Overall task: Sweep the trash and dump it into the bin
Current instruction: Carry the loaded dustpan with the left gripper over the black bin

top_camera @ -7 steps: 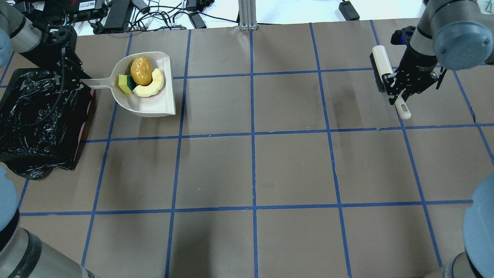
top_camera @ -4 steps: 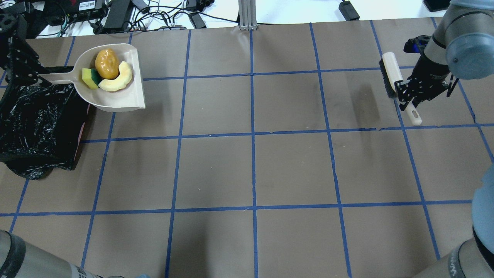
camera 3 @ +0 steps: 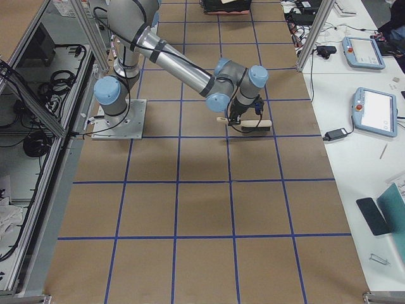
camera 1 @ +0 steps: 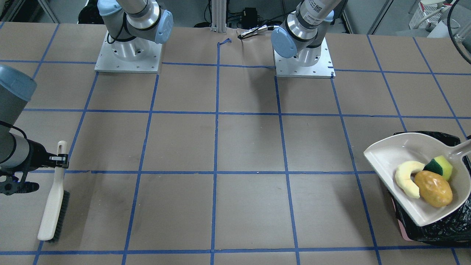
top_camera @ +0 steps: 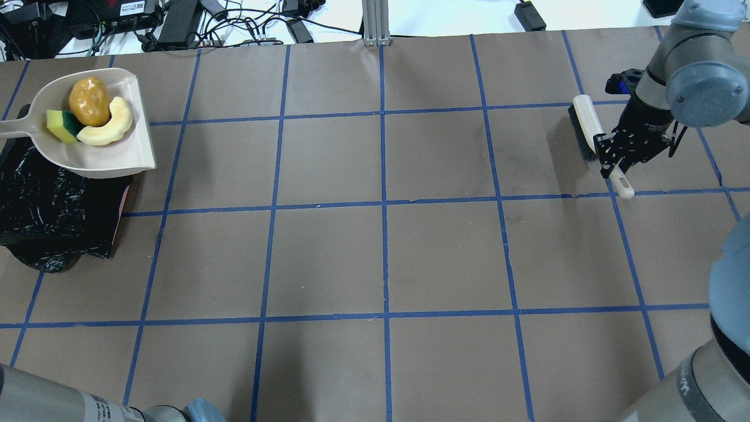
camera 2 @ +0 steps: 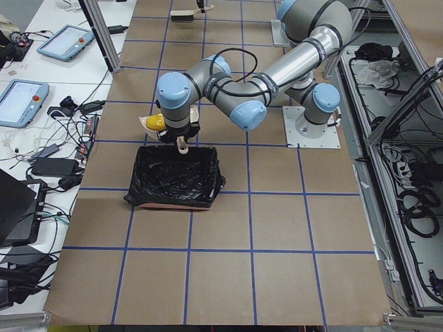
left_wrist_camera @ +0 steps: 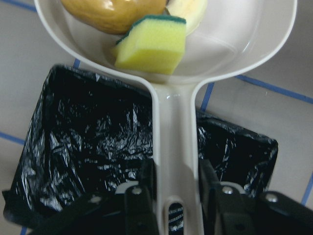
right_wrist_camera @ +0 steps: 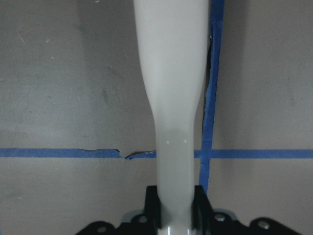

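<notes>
The trash lies in a beige dustpan (top_camera: 120, 157): a golden-brown lump (top_camera: 89, 101), a pale yellow crescent slice (top_camera: 108, 128) and a yellow-and-green sponge wedge (top_camera: 58, 125). My left gripper (left_wrist_camera: 176, 193) is shut on the dustpan's handle (left_wrist_camera: 172, 127), out of the overhead view. The pan is held level, with its handle above the black-lined bin (top_camera: 53, 205) and its bowl reaching past the bin's far rim. My right gripper (top_camera: 612, 161) is shut on the handle of a brush (top_camera: 586, 126) at the far right, low over the table.
Brown paper with a blue tape grid covers the table (top_camera: 381, 258). Cables and electronics (top_camera: 176, 23) lie beyond the far edge. Both arm bases (camera 1: 128, 55) stand at the robot's side. A pink edge (top_camera: 123, 202) shows at the bin's base.
My left arm carried the loaded dustpan leftward, from beside the bin to over its far rim. The right gripper shifted the brush slightly nearer and lower.
</notes>
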